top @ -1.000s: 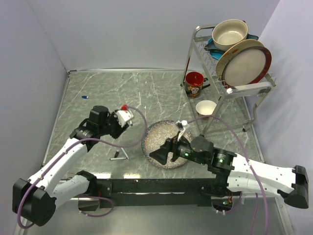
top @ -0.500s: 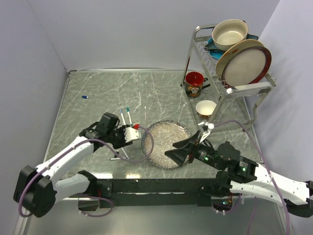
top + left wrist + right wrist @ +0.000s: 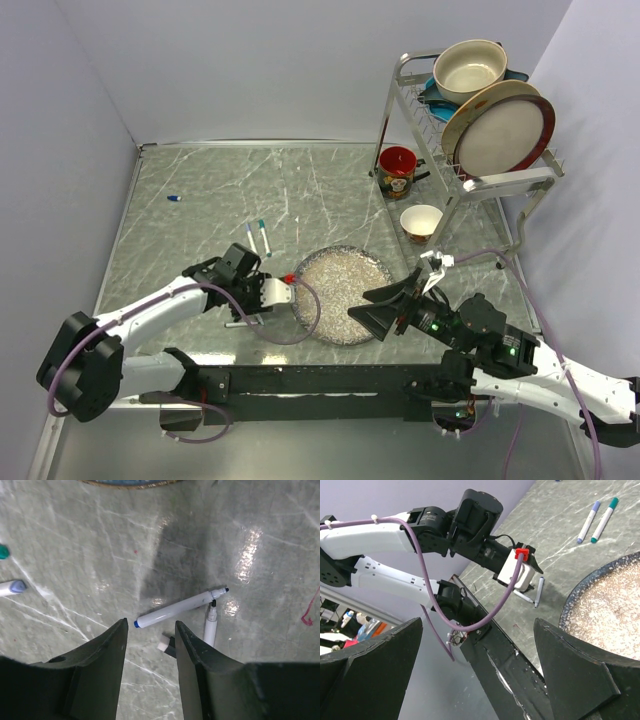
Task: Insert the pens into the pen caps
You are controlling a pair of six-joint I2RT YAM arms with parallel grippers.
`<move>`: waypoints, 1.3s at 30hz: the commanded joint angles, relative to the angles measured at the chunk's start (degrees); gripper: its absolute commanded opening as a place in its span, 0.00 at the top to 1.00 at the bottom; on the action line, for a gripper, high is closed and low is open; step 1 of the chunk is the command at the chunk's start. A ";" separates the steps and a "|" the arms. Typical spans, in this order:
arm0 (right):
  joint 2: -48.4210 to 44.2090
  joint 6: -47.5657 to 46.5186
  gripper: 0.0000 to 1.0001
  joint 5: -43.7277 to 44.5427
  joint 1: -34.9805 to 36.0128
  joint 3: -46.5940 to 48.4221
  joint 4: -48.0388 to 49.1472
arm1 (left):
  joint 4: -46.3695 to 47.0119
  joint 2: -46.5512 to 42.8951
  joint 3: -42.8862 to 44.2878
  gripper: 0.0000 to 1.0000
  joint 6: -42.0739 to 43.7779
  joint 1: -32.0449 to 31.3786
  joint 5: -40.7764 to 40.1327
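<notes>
1. Grey marbled table [image 3: 200,190], walled by pale lilac panels, fills the view, with a dish rack [image 3: 470,150] at its far right corner.
2. Toward the near edge sits the speckled plate [image 3: 345,280], with no pen on it.
3. Over the plate's right rim hangs the right gripper [image 3: 358,306], its fingers spread wide with nothing between them.
4. Just beside the plate's other rim, the left gripper [image 3: 150,630] hovers above two bare-nibbed pens, fingers apart and holding nothing.
5. The slanted pen [image 3: 180,607] lies with its blue butt toward the fingers. The second pen [image 3: 210,626] meets it near the nib.
   - Both look light, stiff, smooth and round, so a one-sided push would likely roll them.
   - The best hold is mid-barrel, across the axis, leaving the nib end free.
   - Farther back, a lavender-capped pen [image 3: 250,238] and a teal-capped pen [image 3: 263,237] lie side by side.
6. A blue cap [image 3: 174,198] lies alone, well apart at the far left.
   - A small dark piece [image 3: 167,645] just beside the pens may be the black cap, but it is cropped too tightly to be sure.
   - Caps this tiny and hollow should tip and skid easily, so pinch the closed end and keep the mouth exposed.
</notes>
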 commanded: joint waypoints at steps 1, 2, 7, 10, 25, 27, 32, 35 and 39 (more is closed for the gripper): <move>-0.74 -0.63 0.00 1.19 0.30 -0.02 0.92 | 0.92 2.29 -0.11 0.54 1.17 -1.01 -2.17; -0.74 -0.46 0.00 1.02 0.30 -0.11 1.19 | 0.40 3.00 0.59 0.54 1.25 -1.10 -2.34; -0.48 -0.28 0.00 0.67 0.21 0.33 0.66 | 1.62 4.59 0.60 0.56 1.96 -1.62 -2.96; -1.09 -0.11 0.00 0.93 0.30 -0.02 0.92 | 2.50 4.59 -0.02 0.56 2.13 -1.80 -3.49; -3.46 0.59 0.00 0.76 0.21 -0.02 0.39 | 5.23 6.87 -1.33 0.59 1.17 -2.59 -3.31; -3.99 0.60 0.00 0.84 0.30 -0.11 0.31 | 5.84 7.84 -1.25 0.60 0.73 -2.68 -3.22; -4.43 0.77 0.00 0.76 0.30 0.06 -0.13 | 5.59 9.77 -1.07 0.66 0.03 -3.03 -4.01; -4.61 0.86 0.00 0.76 0.30 0.06 -0.39 | 4.97 11.18 -0.63 0.72 -0.33 -3.20 -4.54; -5.05 0.95 0.00 0.67 0.21 0.06 -0.57 | 3.22 12.75 0.51 0.76 -1.47 -3.21 -2.18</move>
